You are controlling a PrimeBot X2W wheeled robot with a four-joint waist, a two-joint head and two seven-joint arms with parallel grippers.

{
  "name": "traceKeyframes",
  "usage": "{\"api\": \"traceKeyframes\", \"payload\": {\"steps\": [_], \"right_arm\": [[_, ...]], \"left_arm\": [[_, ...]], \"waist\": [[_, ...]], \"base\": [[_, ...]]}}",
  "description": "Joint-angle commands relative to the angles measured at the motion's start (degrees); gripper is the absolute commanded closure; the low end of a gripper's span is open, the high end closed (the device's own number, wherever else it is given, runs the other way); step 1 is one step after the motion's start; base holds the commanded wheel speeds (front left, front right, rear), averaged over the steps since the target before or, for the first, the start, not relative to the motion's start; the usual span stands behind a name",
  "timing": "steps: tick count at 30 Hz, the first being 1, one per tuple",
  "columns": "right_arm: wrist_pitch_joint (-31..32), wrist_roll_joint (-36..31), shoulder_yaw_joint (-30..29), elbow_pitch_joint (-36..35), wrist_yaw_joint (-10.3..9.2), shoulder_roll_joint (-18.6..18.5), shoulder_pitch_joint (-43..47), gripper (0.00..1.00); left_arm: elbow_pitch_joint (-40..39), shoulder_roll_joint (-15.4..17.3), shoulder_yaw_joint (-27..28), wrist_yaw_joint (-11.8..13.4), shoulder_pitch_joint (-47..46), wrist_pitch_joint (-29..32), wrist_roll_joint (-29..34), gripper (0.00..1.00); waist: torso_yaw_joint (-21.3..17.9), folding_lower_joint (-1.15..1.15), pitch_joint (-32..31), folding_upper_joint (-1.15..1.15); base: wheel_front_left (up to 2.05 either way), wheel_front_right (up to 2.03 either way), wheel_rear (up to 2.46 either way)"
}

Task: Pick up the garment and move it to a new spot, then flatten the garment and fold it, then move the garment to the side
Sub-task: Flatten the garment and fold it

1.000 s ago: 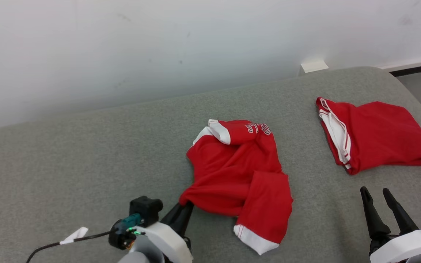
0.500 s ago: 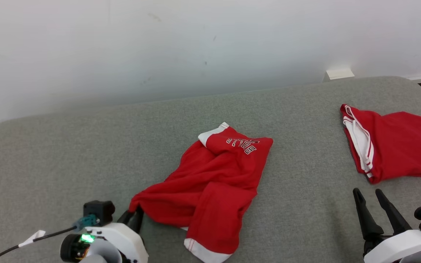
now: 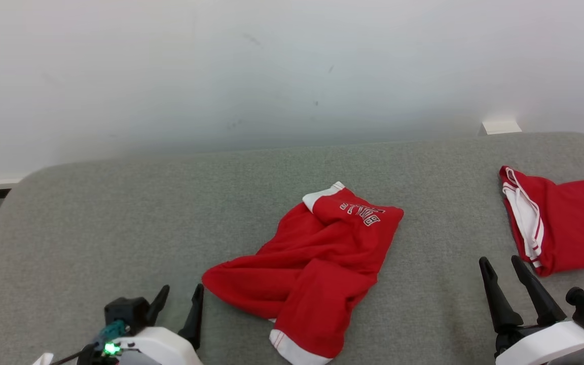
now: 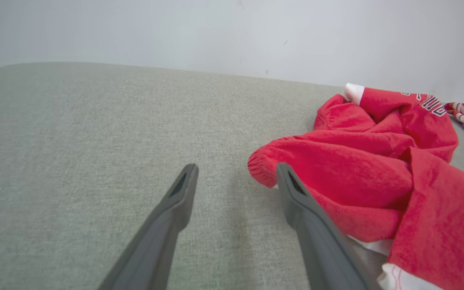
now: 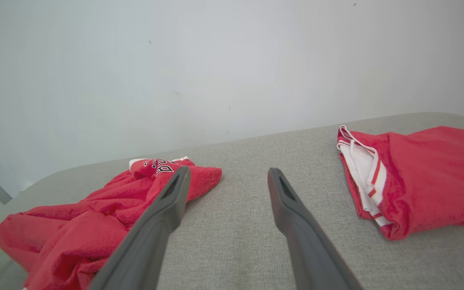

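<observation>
The garment [image 3: 317,258], red shorts with white hems and white lettering, lies crumpled on the grey padded surface [image 3: 119,213]. My left gripper [image 3: 182,289] stands open just left of its near left corner, fingers apart, holding nothing. In the left wrist view the garment [image 4: 357,161] lies against the outer side of the right finger, and the left gripper [image 4: 237,167] has bare grey fabric between its fingers. My right gripper [image 3: 499,260] is open at the lower right, clear of cloth; in its wrist view the right gripper [image 5: 228,170] points between the garment [image 5: 95,217] and another one.
A second red garment [image 3: 571,228], folded, with white striped trim, lies at the right end of the surface, also seen as the folded garment [image 5: 421,177]. A white wall runs behind the surface. A small white block [image 3: 500,126] sits at the wall.
My left gripper, shut on the garment's corner before, pulled it leftward away from the folded one, then opened and let go. The head camera has shifted. The right gripper stays open.
</observation>
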Motion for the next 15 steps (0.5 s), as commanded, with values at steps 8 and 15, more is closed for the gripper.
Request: {"api": "traceKeyframes", "payload": {"steps": [8,15], "right_arm": [[0.41,-2.53,-1.38,-2.71,-0.02,0.93,2.25,0.0],[1.23,-3.22,-1.86,-3.56,-0.02,2.07,2.57,0.0]], "left_arm": [[-7.8,-0.85,-1.39,-1.68,5.82,1.86,-1.43,0.0],[-12.5,-2.08,-6.42,-4.01,6.64,11.83,-2.45,0.0]], "waist": [[2.66,0.0,-1.51,0.0],[1.55,0.0,-1.13,0.0]], "base": [[0.0,0.0,0.0],[0.0,0.0,0.0]]}}
